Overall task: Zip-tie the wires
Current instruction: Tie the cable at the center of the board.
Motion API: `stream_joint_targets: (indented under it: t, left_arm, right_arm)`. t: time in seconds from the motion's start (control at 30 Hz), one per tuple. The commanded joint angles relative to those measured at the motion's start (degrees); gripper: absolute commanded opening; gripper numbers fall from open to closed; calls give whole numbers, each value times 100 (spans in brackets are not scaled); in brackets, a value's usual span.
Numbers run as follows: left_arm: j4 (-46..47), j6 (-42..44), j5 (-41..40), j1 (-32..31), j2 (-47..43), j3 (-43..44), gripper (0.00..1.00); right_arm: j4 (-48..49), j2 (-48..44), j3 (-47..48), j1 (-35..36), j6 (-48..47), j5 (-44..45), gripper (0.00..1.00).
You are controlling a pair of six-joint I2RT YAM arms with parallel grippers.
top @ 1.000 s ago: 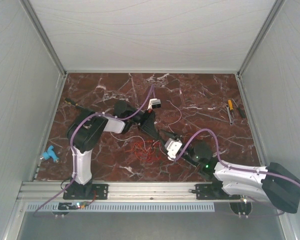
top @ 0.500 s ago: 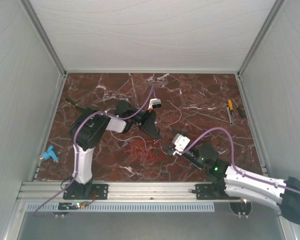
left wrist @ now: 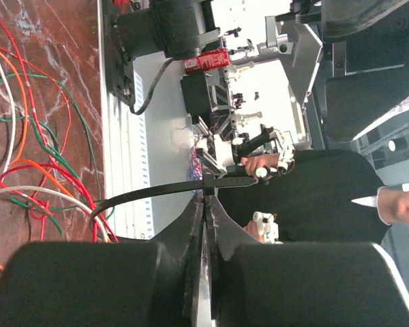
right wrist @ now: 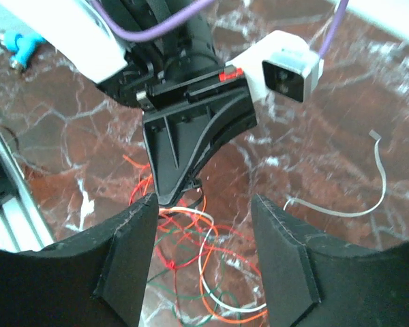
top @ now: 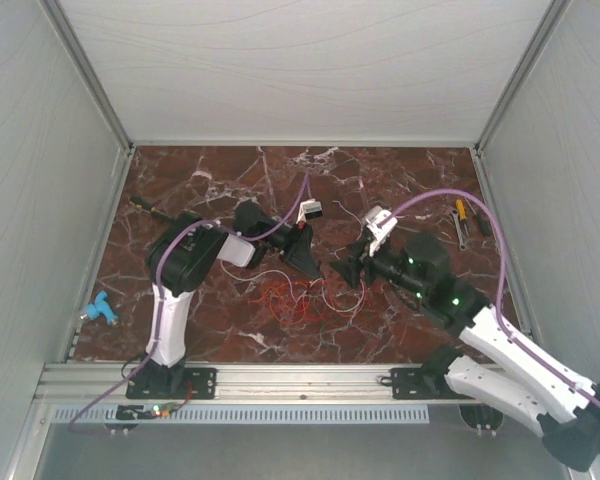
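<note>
The wires (top: 292,298), red, orange, white and green, lie in loose loops on the marble table (top: 210,180). They also show in the left wrist view (left wrist: 54,178) and in the right wrist view (right wrist: 200,266). My left gripper (top: 315,268) is shut on the black zip tie (left wrist: 157,191), pinching it near its head just above the wires; its loop curves down round them. My right gripper (top: 336,268) is open and empty. It faces the left gripper (right wrist: 191,136) closely, with the wires below the gap between its fingers (right wrist: 133,231).
A white strip (top: 355,235) lies on the table behind the grippers and shows in the right wrist view (right wrist: 368,201). A yellow-handled screwdriver (top: 461,212) and another tool lie at the far right. A blue object (top: 98,308) sits at the left edge. Walls enclose three sides.
My right arm has swung up, moving its gripper a little away from the left gripper. The left gripper has hardly moved and still holds the zip tie.
</note>
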Motion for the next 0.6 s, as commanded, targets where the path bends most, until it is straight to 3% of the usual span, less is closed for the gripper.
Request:
stream_joint_targets:
  t: [0.0, 0.57]
  left_arm:
    - [1481, 455, -87, 78, 167, 35, 0]
    - [1481, 657, -69, 228, 512, -38, 0]
  right_arm:
    - [-1197, 620, 493, -241, 446, -792, 54]
    - [-1539, 2250, 1619, -268, 299, -1133, 47]
